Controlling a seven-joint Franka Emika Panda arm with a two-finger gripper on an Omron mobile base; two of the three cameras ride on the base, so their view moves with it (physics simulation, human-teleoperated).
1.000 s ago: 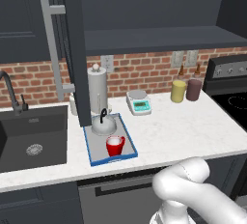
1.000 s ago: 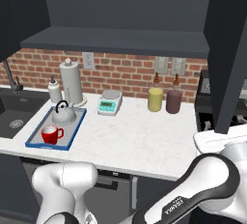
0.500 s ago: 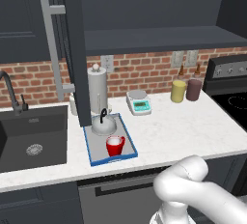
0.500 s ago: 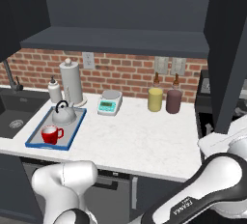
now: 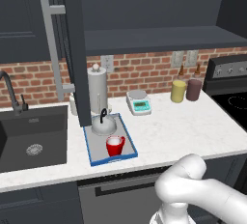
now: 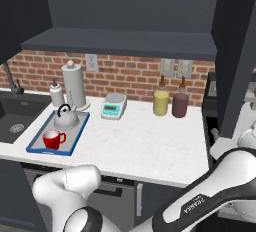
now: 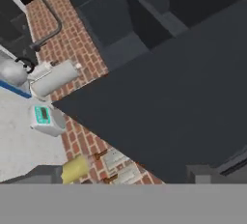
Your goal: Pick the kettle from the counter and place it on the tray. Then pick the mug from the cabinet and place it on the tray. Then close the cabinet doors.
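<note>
Kettle (image 5: 103, 124) behind mug (image 5: 115, 146) — both on tray (image 5: 95, 156).

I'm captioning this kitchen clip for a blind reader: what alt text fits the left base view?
A blue-rimmed tray on a white marble counter holds a silver kettle and, nearer the camera, a red mug. An open dark cabinet door with a grey bar handle hangs above it, and a dark sink sits to the left.

Open cabinet door (image 5: 72, 49) hides the tray (image 5: 126, 136)'s far-left corner — bottom edge cuts it.
</note>
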